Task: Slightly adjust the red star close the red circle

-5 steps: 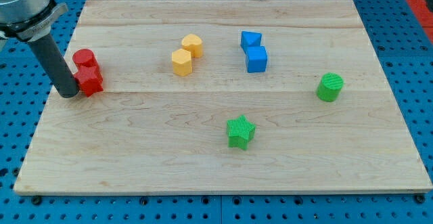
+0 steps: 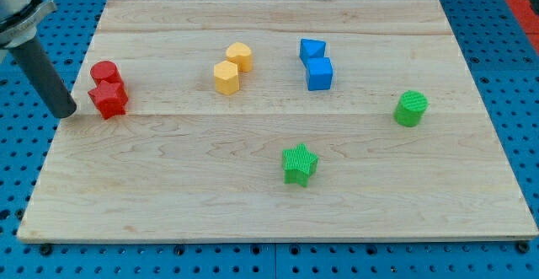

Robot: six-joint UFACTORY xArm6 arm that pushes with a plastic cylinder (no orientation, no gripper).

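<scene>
The red star (image 2: 109, 99) lies near the board's left edge, touching the red circle (image 2: 104, 72) just above it. My tip (image 2: 66, 113) rests on the board at the view's left of the red star, a short gap away and not touching it.
The wooden board (image 2: 269, 195) carries two yellow blocks (image 2: 232, 67) at upper middle, two blue blocks (image 2: 316, 63) right of them, a green circle (image 2: 411, 108) at the right and a green star (image 2: 299, 163) at lower middle. Blue pegboard surrounds the board.
My tip has moved left, away from the red star that it was touching. The red star has shifted slightly left and turned a little, and the red circle has stayed in place.
</scene>
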